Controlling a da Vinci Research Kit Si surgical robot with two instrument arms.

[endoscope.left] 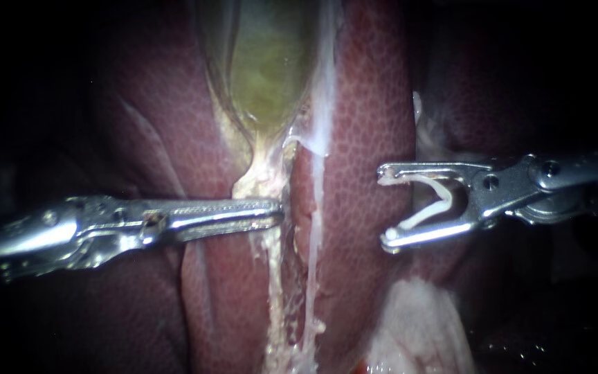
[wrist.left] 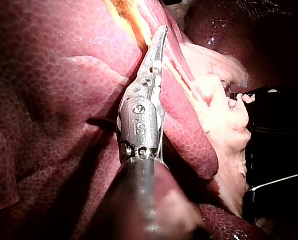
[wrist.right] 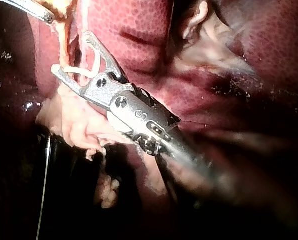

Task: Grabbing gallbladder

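Observation:
The gallbladder [endoscope.left: 268, 62], green-yellow, lies between lobes of the liver [endoscope.left: 368, 125] and narrows downward to a pale neck [endoscope.left: 261, 176]. My left instrument [endoscope.left: 278, 211] comes in level from the left, and its jaws lie together on the pale tissue just under that neck. In the left wrist view, the left instrument [wrist.left: 161, 31] meets yellow tissue [wrist.left: 131, 17] at its jaw tips. My right instrument [endoscope.left: 383, 206] hovers to the right over the liver, apart from the gallbladder. Its jaws stand wide with a white clip [endoscope.left: 437, 204] seated between them. The same clip [wrist.right: 86, 72] shows in the right wrist view.
A pale stringy strand [endoscope.left: 275, 298] runs down from the neck between the liver lobes. A lump of pale fatty tissue [endoscope.left: 417, 332] sits below the right instrument. A whitish membrane [endoscope.left: 323, 104] edges the gallbladder's right side. Dark surroundings lie beyond the liver.

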